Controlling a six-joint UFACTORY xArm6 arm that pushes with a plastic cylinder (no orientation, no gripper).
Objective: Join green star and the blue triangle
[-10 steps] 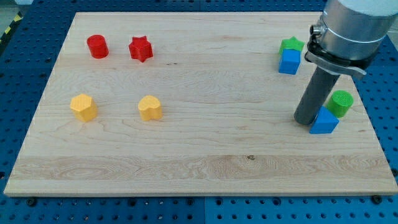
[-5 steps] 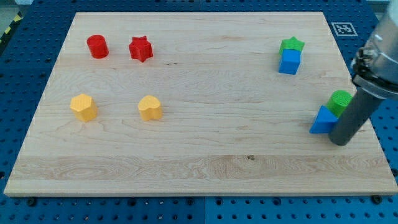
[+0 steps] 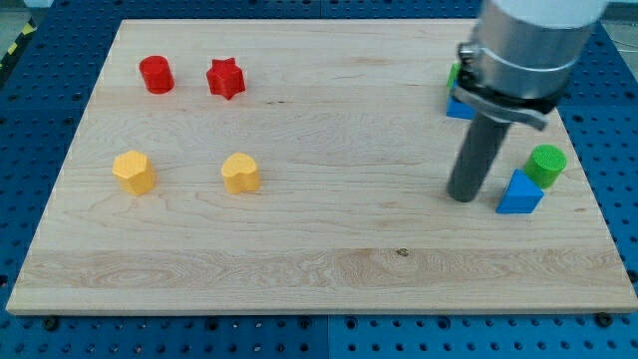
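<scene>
The blue triangle [image 3: 519, 193] lies near the board's right edge, touching a green cylinder [image 3: 546, 165] at its upper right. The green star [image 3: 455, 74] sits at the upper right, mostly hidden behind my arm, with a blue cube [image 3: 459, 106] just below it, also largely hidden. My tip [image 3: 462, 196] rests on the board just left of the blue triangle, with a small gap between them.
A red cylinder [image 3: 156, 75] and a red star [image 3: 225, 78] sit at the upper left. Two yellow blocks [image 3: 134, 172] [image 3: 240, 174] lie at the middle left. The wooden board [image 3: 319, 269] ends close to the right of the triangle.
My tip swung from the triangle's left to its lower right, then back to its left. The blue triangle barely shifted. The arm now covers the green star and blue cube.
</scene>
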